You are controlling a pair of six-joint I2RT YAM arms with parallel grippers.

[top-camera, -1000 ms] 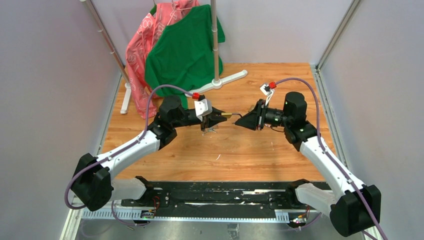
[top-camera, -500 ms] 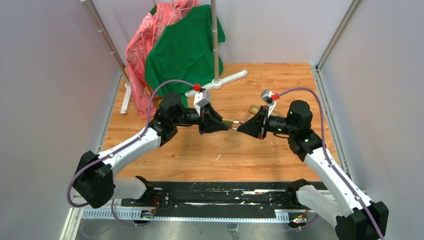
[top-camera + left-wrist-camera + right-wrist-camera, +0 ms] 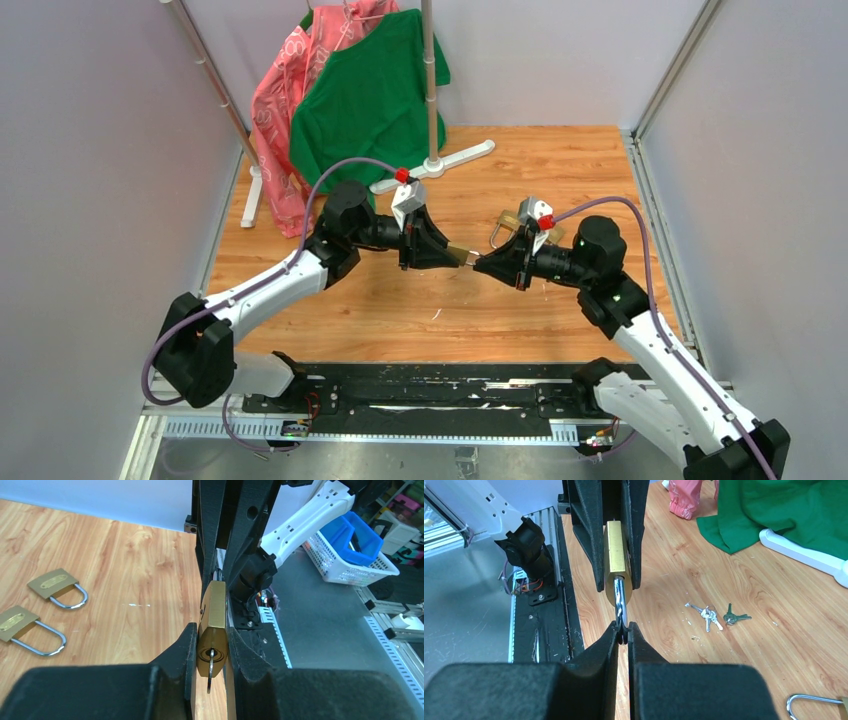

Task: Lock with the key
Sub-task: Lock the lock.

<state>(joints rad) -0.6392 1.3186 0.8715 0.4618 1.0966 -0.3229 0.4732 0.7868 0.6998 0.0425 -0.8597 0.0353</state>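
Holding the padlock (image 3: pixel 212 615) up between them, the left gripper (image 3: pixel 212 636) is clenched on its brass body while the right gripper (image 3: pixel 623 627) pinches what looks like the silver shackle (image 3: pixel 620 597), probably so the two can press it home. The keyhole (image 3: pixel 210 653) faces the left wrist camera. The key cluster (image 3: pixel 706 613) lies on the table (image 3: pixel 724 570) beside a second bunch (image 3: pixel 735 616), apart from both grippers.

We see wood table (image 3: pixel 400 310): gold lock (image 3: pixel 50 583) beside second gold lock (image 3: pixel 15 621), silver key bunch (image 3: pixel 707 614) beside dark key bunch (image 3: pixel 734 616).
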